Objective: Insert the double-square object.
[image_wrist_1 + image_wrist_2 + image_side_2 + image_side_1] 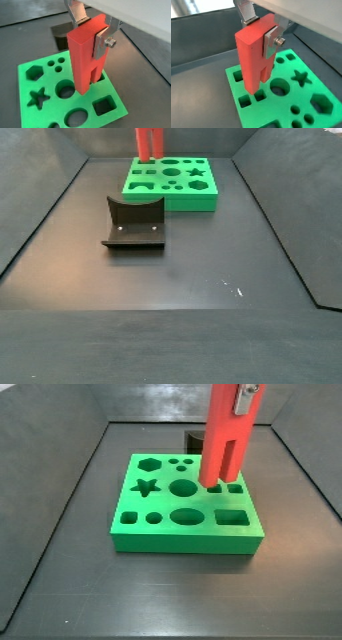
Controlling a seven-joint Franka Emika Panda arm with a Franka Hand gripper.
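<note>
Clenching the double-square object [85, 55] upright over the green board [187, 532], the gripper [93, 30] risks jamming misaligned legs against hole edges.

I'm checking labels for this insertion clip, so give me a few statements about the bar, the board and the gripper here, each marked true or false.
1. The gripper holds the double-square object upright. True.
2. The bar lies flat on the floor beside the green board. False: it stands on end over the board, its lower end at the board's top face.
3. The board has a star-shaped hole. True.
4. The fixture sits on top of the green board. False: it stands on the floor, apart from the board.
5. The gripper is open and empty. False: its fingers clamp the bar's upper part.
</note>
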